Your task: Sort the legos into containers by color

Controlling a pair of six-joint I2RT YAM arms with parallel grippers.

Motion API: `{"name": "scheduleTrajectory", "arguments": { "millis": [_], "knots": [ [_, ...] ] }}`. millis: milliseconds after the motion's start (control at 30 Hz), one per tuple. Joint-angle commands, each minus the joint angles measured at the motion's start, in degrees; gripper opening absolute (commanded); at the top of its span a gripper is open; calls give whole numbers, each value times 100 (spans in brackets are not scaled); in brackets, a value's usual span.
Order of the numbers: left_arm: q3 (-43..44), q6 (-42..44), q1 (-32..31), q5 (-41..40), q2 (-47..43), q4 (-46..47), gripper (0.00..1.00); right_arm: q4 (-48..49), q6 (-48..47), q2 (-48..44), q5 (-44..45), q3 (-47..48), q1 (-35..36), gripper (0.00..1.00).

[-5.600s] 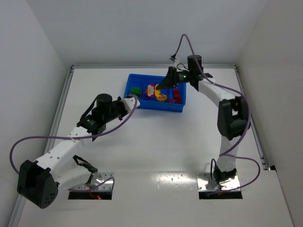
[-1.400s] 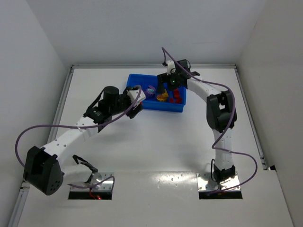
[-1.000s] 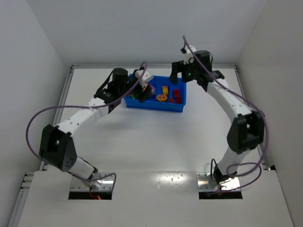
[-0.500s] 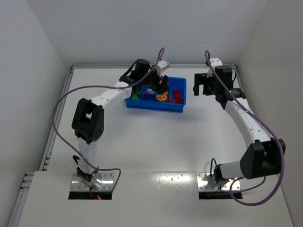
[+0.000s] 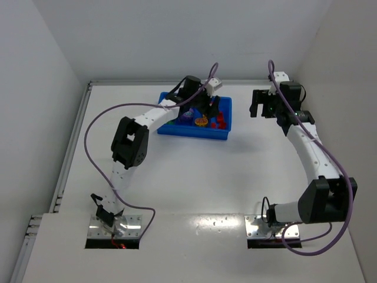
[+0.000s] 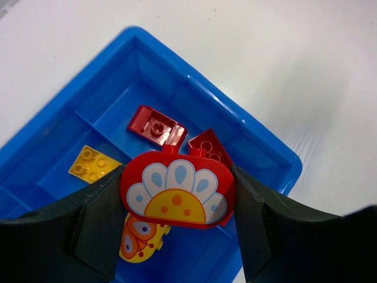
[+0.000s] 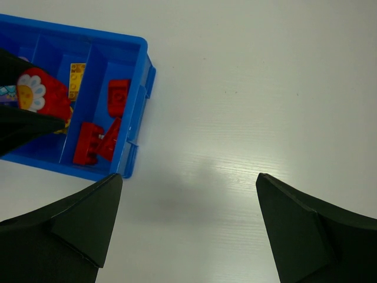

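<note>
Left gripper point(image 6: 177, 227), clenched on the ends of a red dome-shaped plastic brick point(image 6: 177, 191) with flower print, hangs over the blue plastic compartment tray point(image 6: 244, 125), the red-brick end compartment point(image 6: 244, 156) just ahead; right gripper point(image 7: 187, 177), released, waits well aside.

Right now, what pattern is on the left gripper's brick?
The brick is red with white petals around a yellow centre; clearest from the left wrist.

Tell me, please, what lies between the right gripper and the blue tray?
Between the right gripper and the tray lies only bare table, as the top view shows.
</note>
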Motion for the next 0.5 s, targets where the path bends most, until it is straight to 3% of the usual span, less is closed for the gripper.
{"name": "scheduleTrajectory", "arguments": {
  "millis": [0,300,467],
  "knots": [
    [373,99,-231,-38,213,-20,22,101,69,-69,-141,19,-73,97],
    [734,100,-284,-91,671,-20,31,101,131,-69,-325,-87,-240,97],
    [787,100,-337,-371,794,-73,71,48,131,-69,-378,-140,-293,97]
  ]
}}
